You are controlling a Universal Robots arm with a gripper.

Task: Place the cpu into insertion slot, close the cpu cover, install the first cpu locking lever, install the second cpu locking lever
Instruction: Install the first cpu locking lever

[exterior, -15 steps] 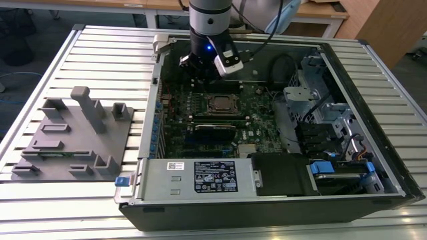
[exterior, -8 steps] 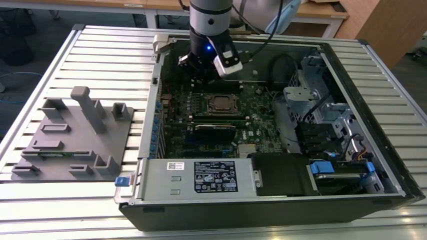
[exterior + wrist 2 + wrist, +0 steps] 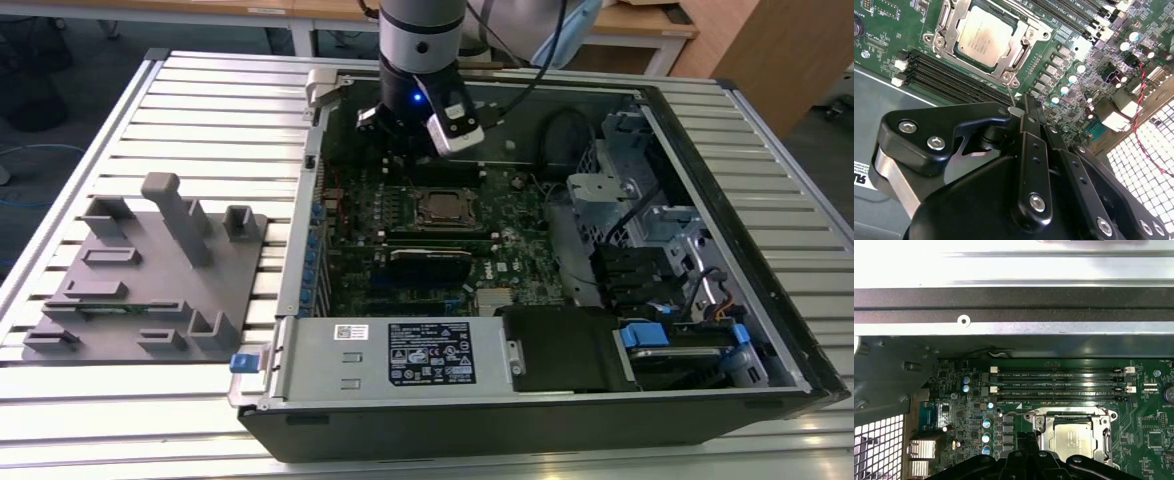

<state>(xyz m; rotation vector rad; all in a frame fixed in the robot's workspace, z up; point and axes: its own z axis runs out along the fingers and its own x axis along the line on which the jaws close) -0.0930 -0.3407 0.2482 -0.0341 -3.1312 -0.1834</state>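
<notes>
Evidently the cpu (image 3: 437, 208), judged light, stiff and fragile and best taken by its edges, is seated in the insertion slot (image 3: 1008, 76) at the exterior view's centre, while the gripper (image 3: 1021, 107) is seen fully closed, nothing clearly held.

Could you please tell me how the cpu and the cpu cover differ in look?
The cpu is a solid, dull grey square; the cpu cover is a shinier open frame with a central window. The cpu shows through that window; the cpu cover lies around its edges. Both are square, silvery metal, lying flat.
</notes>
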